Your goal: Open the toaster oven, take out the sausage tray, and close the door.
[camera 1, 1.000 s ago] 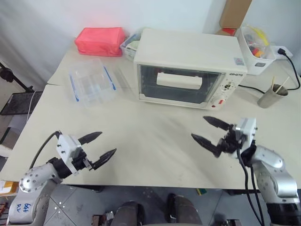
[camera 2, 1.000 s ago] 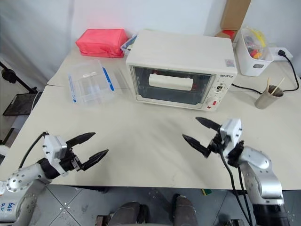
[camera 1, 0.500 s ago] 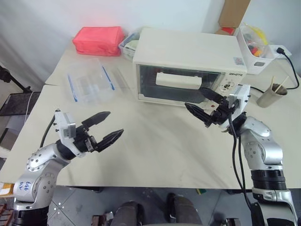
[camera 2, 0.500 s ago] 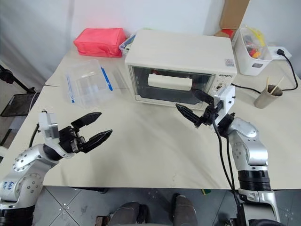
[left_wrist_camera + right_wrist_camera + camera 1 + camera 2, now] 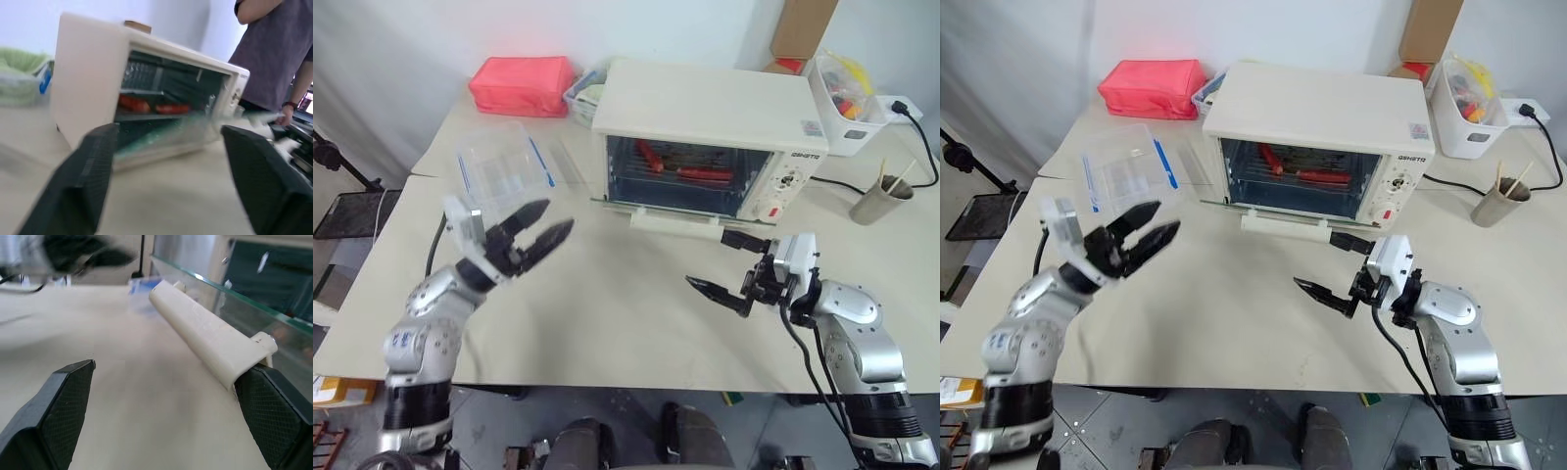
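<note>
Toaster oven (image 5: 705,137) door (image 5: 671,213) is only partway down, sausage tray (image 5: 680,174) inside. Both tools, left (image 5: 538,223) and right (image 5: 729,264), spread open, holding nothing.

1 toaster oven (image 5: 705,117), 2 sausages (image 5: 690,173)

cream worktop (image 5: 607,313) against a plain white wall (image 5: 431,39). grey tiled floor (image 5: 480,431) below the front edge. cardboard box (image 5: 803,29) leaning at the wall, back right. person in a dark shirt (image 5: 274,54) beyond the worktop.
</note>
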You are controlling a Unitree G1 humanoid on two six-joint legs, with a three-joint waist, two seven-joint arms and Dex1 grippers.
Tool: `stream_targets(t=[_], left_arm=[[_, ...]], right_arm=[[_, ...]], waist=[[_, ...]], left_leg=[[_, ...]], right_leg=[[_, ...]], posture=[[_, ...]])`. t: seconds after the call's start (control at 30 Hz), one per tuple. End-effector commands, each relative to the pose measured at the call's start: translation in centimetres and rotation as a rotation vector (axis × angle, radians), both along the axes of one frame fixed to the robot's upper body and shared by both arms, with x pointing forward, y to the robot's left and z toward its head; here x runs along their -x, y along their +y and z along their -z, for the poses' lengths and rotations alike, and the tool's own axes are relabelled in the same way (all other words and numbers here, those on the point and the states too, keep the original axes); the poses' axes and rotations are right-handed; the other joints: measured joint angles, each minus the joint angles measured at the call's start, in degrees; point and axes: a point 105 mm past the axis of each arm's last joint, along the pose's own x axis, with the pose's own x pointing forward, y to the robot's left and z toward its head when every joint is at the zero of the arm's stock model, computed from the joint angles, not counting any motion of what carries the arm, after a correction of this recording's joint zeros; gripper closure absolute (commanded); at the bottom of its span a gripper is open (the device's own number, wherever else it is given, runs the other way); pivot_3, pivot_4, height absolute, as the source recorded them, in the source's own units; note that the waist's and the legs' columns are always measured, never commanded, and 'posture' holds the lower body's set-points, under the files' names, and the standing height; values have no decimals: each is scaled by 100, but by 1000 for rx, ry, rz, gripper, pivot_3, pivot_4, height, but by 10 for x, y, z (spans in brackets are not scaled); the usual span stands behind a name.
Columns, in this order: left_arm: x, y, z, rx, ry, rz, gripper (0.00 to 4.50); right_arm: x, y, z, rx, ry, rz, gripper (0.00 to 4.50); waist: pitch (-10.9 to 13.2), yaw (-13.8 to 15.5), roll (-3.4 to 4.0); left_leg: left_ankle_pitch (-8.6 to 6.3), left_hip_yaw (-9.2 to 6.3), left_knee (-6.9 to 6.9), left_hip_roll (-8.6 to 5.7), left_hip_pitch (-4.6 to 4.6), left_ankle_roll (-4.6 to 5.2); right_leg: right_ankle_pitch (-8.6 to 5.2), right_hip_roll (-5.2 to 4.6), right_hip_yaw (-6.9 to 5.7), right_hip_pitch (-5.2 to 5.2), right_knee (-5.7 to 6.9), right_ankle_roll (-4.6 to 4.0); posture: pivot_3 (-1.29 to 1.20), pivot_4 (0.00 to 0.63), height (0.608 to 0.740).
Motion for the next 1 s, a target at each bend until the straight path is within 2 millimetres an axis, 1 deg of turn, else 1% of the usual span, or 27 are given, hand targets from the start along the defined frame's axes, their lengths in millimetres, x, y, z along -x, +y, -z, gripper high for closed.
stream_targets(t=[0.03, 0.1, 0.13, 0.2, 0.27, 0.3, 0.4, 0.47, 0.53, 0.57, 0.63, 0.67, 0.7, 0.77, 0.83, 0.87, 0.93, 1.0], left_arm=[[-26, -6, -13, 7, -42, -41, 2151], [-40, -21, -20, 0, -60, -33, 2795], [-44, -28, -21, -8, -66, -24, 3093], [-55, -43, -21, -31, -60, -3, 3689], [-63, -53, -19, -53, -55, 15, 4341], [-66, -58, -17, -68, -53, 23, 4474], [-72, -68, -10, -82, -34, 36, 4474], [-70, -78, -7, -53, -9, 89, 4474], [-66, -85, -4, -60, -5, 133, 4474], [-64, -86, 0, -77, -5, 145, 4474], [-63, -87, 5, -95, -3, 149, 4474], [-63, -85, 8, -93, 4, 143, 4474], [-63, -83, 9, -90, 9, 138, 4474], [-62, -80, 15, -76, 45, 147, 4474], [-59, -80, 21, -95, 60, 172, 4474], [-56, -80, 25, -119, 65, 185, 4474], [-48, -82, 39, -198, 78, 229, 4474], [-44, -83, 46, -217, 92, 241, 4474]], right_arm=[[4, 3, -12, 17, -104, -16, 0], [2, 2, -12, 18, -121, -2, 0], [1, 2, -12, 18, -126, 2, 0], [0, 0, -11, 22, -136, 14, 0], [0, -2, -10, 27, -146, 28, 0], [1, -3, -10, 28, -148, 34, 0], [3, -7, -8, 28, -149, 54, 0], [7, -14, -6, 22, -151, 96, 0], [12, -22, -5, 11, -152, 146, 0], [17, -32, -2, -1, -138, 197, 0], [27, -44, 5, -2, -115, 263, 0], [36, -56, 17, 40, -93, 309, 0], [42, -64, 25, 74, -79, 337, 0], [54, -93, 43, 93, -34, 471, 0], [63, -110, 53, 110, -10, 543, 0], [65, -115, 53, 117, -13, 563, 0], [65, -121, 42, 117, -53, 603, 0], [63, -123, 34, 126, -84, 623, 0]], waist=[[0, 4, -1], [1, 6, -2], [1, 10, -2], [1, 13, -3], [2, 17, -3], [2, 15, -3], [2, 14, -4], [2, 18, -5], [3, 57, -6], [3, 75, -6], [3, 164, -6], [3, 175, -6], [3, 182, -6], [3, 187, -6], [3, 152, -7], [3, 141, -7], [3, 102, -7], [2, 86, -6]], left_leg=[[0, 0, 0, 0, 0, 0], [1, -1, 1, 1, -2, 1], [1, -3, 0, 1, -2, 1], [1, -3, 0, 2, -2, 2], [1, -3, 0, 2, -4, 3], [2, -3, 1, 3, -5, 3], [2, 0, 3, 11, -4, 3], [3, -1, 4, 15, -4, 2], [3, -5, 4, 15, -6, 2], [3, -4, 6, 15, -9, 2], [3, -8, 7, 14, -9, 2], [3, -13, 10, 13, -10, 2], [2, -13, 10, 11, -10, 2], [3, -14, 11, 9, -9, 3], [3, -6, 10, 8, 0, 4], [3, 0, 10, 8, 3, 4], [4, 10, 10, 12, 12, 5], [3, 20, 8, 19, 18, 1]], right_leg=[[0, 1, -4, 0, 2, 0], [0, 7, -9, 0, -2, 1], [0, 8, -11, 0, -2, 1], [1, 12, -13, 0, -4, 1], [1, 15, -13, 1, -5, 2], [1, 18, -13, 1, -7, 3], [1, 29, -9, 3, -11, 3], [1, 32, -8, 2, -11, 3], [1, 31, -10, 3, -10, 3], [1, 31, -9, 2, -12, 3], [2, 30, -9, 3, -12, 4], [2, 31, -11, 5, -13, 4], [2, 30, -9, 8, -14, 5], [5, 30, -7, 14, -21, 10], [7, 31, 2, 23, -25, 13], [7, 31, 9, 24, -25, 14], [8, 33, 25, 23, -20, 15], [8, 37, 38, 20, -15, 14]], posture=[[0, 150, 740], [0, 150, 740], [0, 150, 740], [0, 150, 740], [0, 150, 740], [0, 150, 740], [0, 150, 740], [0, 150, 740], [0, 150, 740], [0, 150, 740], [0, 150, 740], [0, 150, 740], [0, 150, 740], [0, 150, 740], [0, 150, 740], [0, 150, 740], [0, 150, 740], [0, 150, 740]])
